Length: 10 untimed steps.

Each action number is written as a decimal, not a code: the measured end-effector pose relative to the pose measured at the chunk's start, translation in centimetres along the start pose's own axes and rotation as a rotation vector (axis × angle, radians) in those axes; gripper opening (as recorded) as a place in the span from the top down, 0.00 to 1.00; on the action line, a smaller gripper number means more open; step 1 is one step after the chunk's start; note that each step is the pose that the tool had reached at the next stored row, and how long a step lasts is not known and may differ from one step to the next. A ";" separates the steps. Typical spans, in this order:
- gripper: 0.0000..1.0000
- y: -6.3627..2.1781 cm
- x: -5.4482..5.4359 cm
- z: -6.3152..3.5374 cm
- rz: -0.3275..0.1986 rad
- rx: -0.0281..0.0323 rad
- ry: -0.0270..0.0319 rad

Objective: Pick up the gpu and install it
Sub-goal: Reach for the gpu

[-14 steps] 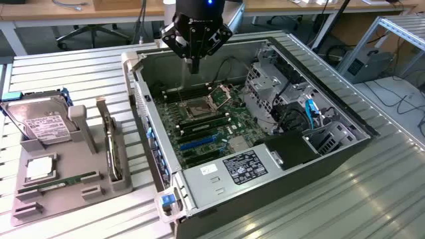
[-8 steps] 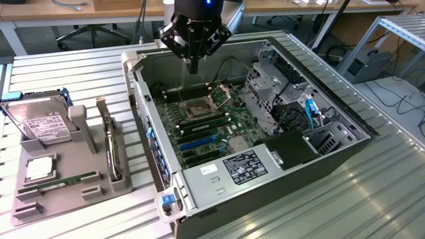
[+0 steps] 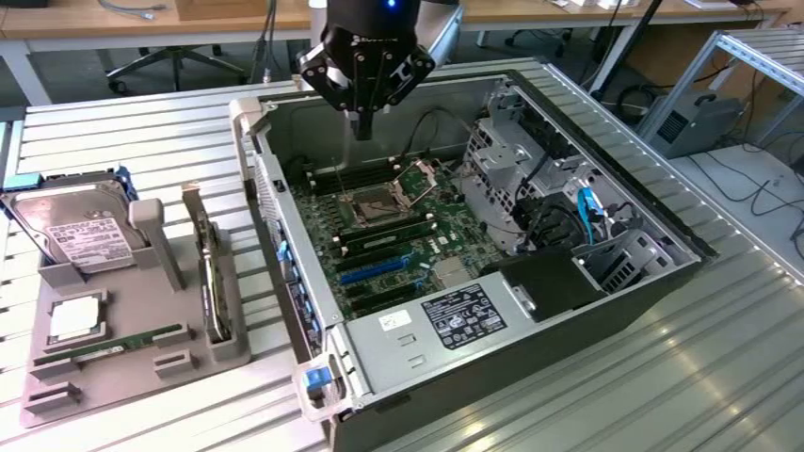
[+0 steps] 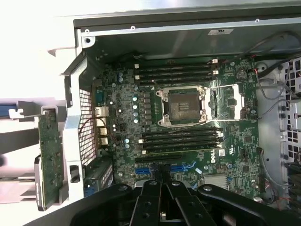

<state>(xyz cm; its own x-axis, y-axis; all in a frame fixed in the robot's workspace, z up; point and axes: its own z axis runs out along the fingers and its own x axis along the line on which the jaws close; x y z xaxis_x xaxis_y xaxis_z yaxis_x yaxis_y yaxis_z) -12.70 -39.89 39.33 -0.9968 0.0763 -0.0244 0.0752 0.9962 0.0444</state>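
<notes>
Tool (image 3: 363, 127) shut and empty over the open case (image 3: 377, 353); gpu (image 3: 209, 273) stands on edge in its rack (image 3: 126, 369), the exterior view's left, long axis near-to-far.

We see a green motherboard (image 3: 402, 235) crossed by black slots (image 4: 181, 139), with blue slots (image 3: 373, 270) among them; the end effector (image 3: 363, 132) is black with silver screws; the gpu (image 4: 50, 155) is a green board dotted with small parts; the hard drive (image 3: 82, 231), at the exterior view's left, is silver with a white label (image 3: 86, 243); the tray (image 3: 113, 377) is plain grey; the surface (image 3: 603, 377) is pale silver, striped with ridges; a blue cable (image 3: 586, 209) shows against the grey case (image 3: 377, 104).
</notes>
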 end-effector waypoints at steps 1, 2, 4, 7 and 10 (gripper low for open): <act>0.89 0.00 0.0 0.00 0.000 0.0000 0.0000; 0.89 -0.01 0.1 0.00 0.000 0.0000 0.0000; 0.89 -0.01 0.1 0.00 0.000 0.0000 0.0000; 0.89 -0.02 0.3 -0.01 0.000 0.0000 0.0000; 0.89 -0.03 0.4 -0.01 0.000 0.0000 -0.0001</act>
<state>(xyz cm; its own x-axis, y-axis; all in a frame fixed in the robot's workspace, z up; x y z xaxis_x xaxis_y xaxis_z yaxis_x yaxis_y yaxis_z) -13.07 -39.89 39.33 -0.9968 0.0761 -0.0245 0.0750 0.9962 0.0444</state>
